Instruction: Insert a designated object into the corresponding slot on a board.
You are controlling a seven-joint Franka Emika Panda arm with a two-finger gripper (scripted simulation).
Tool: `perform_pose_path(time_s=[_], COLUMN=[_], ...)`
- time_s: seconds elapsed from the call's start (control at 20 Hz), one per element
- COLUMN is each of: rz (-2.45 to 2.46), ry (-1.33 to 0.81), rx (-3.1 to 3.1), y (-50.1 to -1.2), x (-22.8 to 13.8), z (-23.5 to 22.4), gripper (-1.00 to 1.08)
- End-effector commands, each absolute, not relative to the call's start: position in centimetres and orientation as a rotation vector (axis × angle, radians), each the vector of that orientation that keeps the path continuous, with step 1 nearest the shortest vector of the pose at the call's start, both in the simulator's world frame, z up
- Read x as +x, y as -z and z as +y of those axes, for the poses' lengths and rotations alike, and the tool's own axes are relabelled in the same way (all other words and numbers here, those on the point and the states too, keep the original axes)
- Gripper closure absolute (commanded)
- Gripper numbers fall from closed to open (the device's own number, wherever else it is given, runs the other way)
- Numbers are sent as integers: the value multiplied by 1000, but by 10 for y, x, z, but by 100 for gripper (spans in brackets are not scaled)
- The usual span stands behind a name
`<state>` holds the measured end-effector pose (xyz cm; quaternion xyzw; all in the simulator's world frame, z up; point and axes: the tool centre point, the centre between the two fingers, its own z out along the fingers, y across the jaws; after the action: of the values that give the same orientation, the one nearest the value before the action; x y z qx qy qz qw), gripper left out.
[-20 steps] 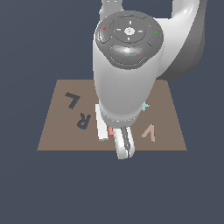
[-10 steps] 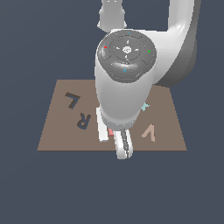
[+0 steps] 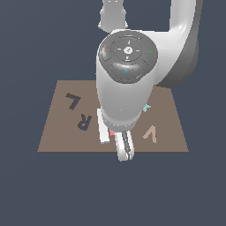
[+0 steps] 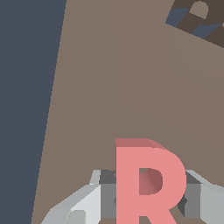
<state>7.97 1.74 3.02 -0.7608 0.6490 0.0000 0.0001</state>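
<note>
The gripper [image 4: 148,205] has the pink-red R block [image 4: 146,183] between its fingers [image 4: 83,205], which sit against the letter's two sides with little spare opening, so by my reading it is gripped, low over the near middle of the brown board [image 3: 167,110]. The dark R-shaped slot [image 3: 83,121] lies on the board just to the exterior view's left of the block, the dark L-shaped recess [image 3: 72,101] beyond it. The coming move is therefore a short sideways carry, then squaring the letter's long axis to the slot.
</note>
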Motion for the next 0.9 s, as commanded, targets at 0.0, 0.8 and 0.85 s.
perform_pose_path(time_s=[0.0,0.8,0.85], rz=[2039,1926,1906], ry=[0,-1,-1], rx=[-2390,-2482,-2498], y=[-31,-34,-34], x=[80,72,70], z=[17,10,9], gripper=[108,108,108])
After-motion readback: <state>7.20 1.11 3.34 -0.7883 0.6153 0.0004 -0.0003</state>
